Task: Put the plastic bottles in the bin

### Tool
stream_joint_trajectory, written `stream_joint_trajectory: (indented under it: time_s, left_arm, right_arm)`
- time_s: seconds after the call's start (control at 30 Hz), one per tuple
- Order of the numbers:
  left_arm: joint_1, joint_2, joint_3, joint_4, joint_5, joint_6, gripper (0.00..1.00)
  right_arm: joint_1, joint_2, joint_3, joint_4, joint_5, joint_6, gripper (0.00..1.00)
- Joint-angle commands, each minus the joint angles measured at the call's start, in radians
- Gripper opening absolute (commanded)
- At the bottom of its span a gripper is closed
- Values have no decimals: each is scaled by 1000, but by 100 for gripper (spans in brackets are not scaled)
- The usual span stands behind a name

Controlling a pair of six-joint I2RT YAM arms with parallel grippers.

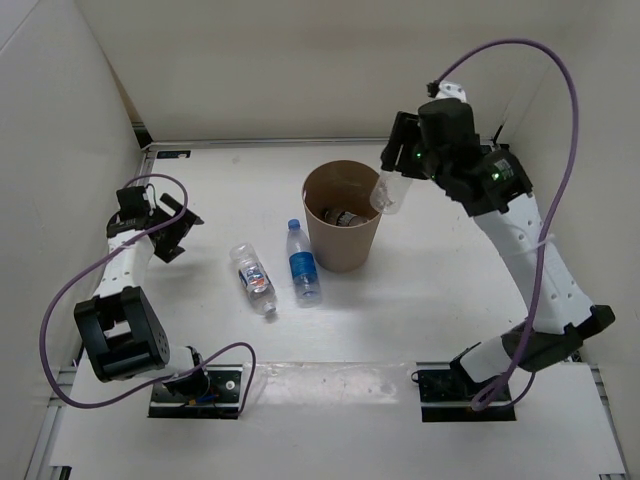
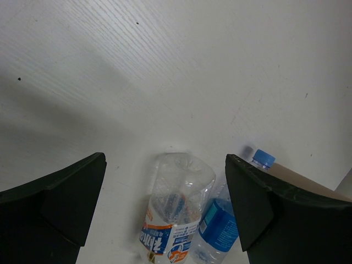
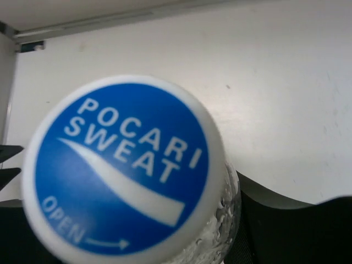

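Note:
The tan bin stands mid-table. A short bottle with a black cap lies inside it. My right gripper is shut on a plain clear bottle, held tilted over the bin's right rim. In the right wrist view its blue-and-white cap fills the frame between my fingers. The blue-labelled bottle and the white-and-blue-labelled bottle lie side by side left of the bin. My left gripper is open and empty, left of them. Its wrist view shows both bottles ahead of the jaws.
White walls close in the table on the left, back and right. A strip of the bin shows past my left gripper's right finger. Purple cables loop over both arms.

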Motion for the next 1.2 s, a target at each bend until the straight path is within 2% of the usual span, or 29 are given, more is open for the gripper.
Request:
stream_joint_trajectory:
  time_s: [0.0, 0.07, 0.17, 0.33, 0.47, 0.53, 0.73, 0.87, 1.07, 1.17]
  left_arm:
    - [1, -10, 10, 23, 17, -9, 100]
    - [1, -10, 4, 29, 17, -15, 100]
    - [3, -13, -2, 37, 22, -24, 100]
    - [-1, -22, -20, 52, 23, -34, 100]
    - [1, -28, -33, 57, 22, -35, 100]
    - [1, -33, -36, 58, 25, -37, 100]
    - [1, -40, -53, 60, 22, -35, 100]
    - [-1, -36, -48, 57, 34, -32, 100]
    - [1, -28, -39, 97, 83, -76, 100]
    - [1, -33, -16, 84, 97, -92, 100]
  right_arm:
    - [88, -41, -72, 322, 126, -136, 45]
    - [148, -16, -73, 379, 132, -181, 42]
    - [181, 47, 13, 349, 132, -207, 41]
    - [211, 155, 58, 328, 144, -248, 41]
    - [189, 186, 36, 290, 106, -212, 50]
    - [162, 178, 4, 264, 75, -135, 55]
    - [126, 105, -134, 285, -15, -60, 72]
    - [96, 80, -172, 286, -69, -8, 90]
    - [45, 46, -112, 224, -16, 30, 90]
    - [-94, -10, -115, 233, -70, 93, 90]
